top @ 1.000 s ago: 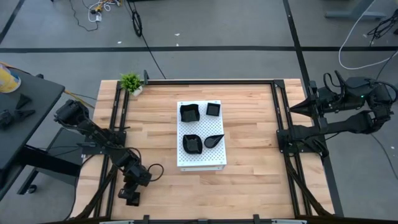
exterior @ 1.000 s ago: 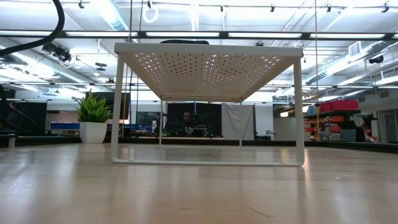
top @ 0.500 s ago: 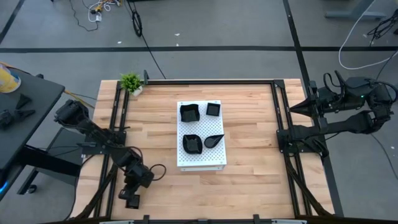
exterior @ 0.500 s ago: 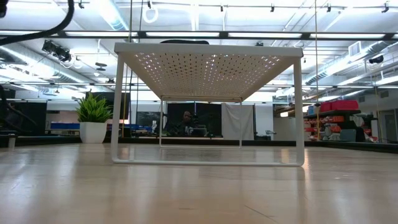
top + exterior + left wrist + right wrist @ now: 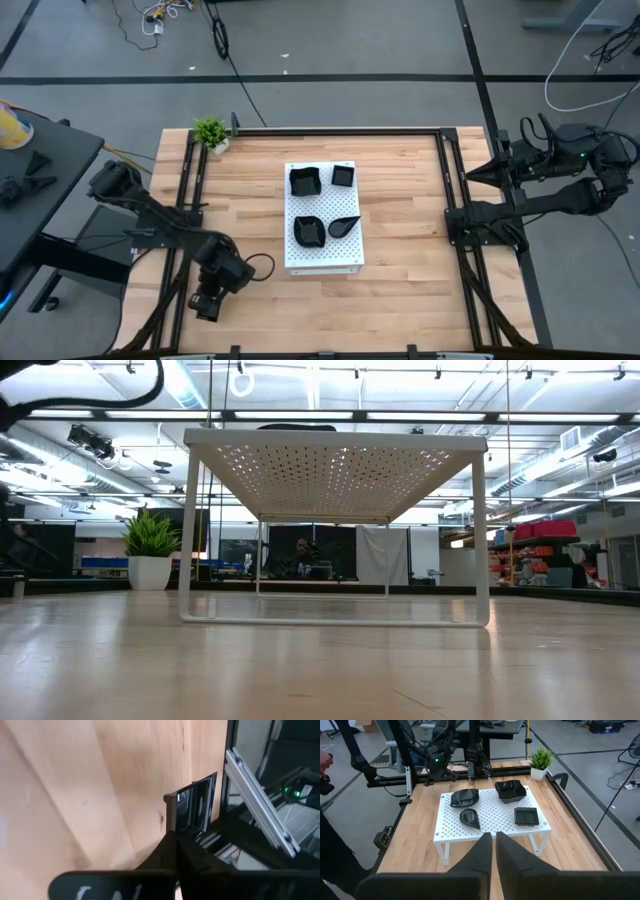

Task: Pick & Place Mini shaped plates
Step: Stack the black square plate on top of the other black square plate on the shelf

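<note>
Four glossy black mini plates lie on the white perforated board (image 5: 322, 262), which stands on legs mid-table. They are a wavy one (image 5: 304, 181) (image 5: 510, 790), a square one (image 5: 343, 175) (image 5: 525, 815), another wavy one (image 5: 309, 230) (image 5: 465, 797) and a teardrop one (image 5: 344, 226) (image 5: 470, 816). My left gripper (image 5: 207, 303) (image 5: 175, 839) is shut and hovers at the table's near-left corner, far from the plates. My right gripper (image 5: 470, 175) (image 5: 493, 842) is shut and waits at the right edge. The low view shows the board's underside (image 5: 330, 470).
A small green potted plant (image 5: 211, 132) (image 5: 150, 550) stands at the far-left corner. Black frame rails (image 5: 190, 200) run along the left and right table edges. Bare wood surrounds the board on all sides. A person sits in the room beyond the table (image 5: 300, 550).
My left arm has risen and swung its wrist a little toward the table's right and far side, above the near-left corner. Its cable has shifted in the low view's upper left. The plates and the right arm have kept still.
</note>
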`<state>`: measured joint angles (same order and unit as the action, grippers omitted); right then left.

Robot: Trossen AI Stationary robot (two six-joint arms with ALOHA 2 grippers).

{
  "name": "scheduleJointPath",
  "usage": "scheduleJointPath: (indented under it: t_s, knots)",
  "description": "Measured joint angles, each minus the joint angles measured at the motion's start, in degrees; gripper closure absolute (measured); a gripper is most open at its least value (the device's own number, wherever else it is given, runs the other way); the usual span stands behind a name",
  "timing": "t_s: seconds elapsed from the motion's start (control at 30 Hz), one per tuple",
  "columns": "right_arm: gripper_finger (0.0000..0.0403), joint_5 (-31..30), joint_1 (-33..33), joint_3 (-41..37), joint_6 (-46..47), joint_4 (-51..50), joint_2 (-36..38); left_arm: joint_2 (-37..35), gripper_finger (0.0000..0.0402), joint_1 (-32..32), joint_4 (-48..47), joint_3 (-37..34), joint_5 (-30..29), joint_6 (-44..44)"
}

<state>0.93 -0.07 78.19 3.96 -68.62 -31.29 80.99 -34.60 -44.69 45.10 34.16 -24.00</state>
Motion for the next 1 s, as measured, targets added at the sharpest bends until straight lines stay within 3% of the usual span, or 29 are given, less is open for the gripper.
scheduleJointPath:
  t_s: [0.37, 0.83, 1.0]
  knots:
    - [0.0374, 0.0, 0.01, 0.0, -0.02, 0.0, 0.0, -1.64, 0.0401, 7.77, -16.88, 6.52, -4.15, 12.58]
    - [0.0374, 0.01, 0.02, 0.0, 0.01, 0.01, -0.02, -10.29, 0.0401, 21.43, -20.35, 6.75, -12.79, 11.4]
    - [0.0374, 0.0, -0.01, 0.0, 0.0, 0.02, -0.02, -12.06, 0.0401, 27.37, -24.65, 9.85, -16.84, 13.19]
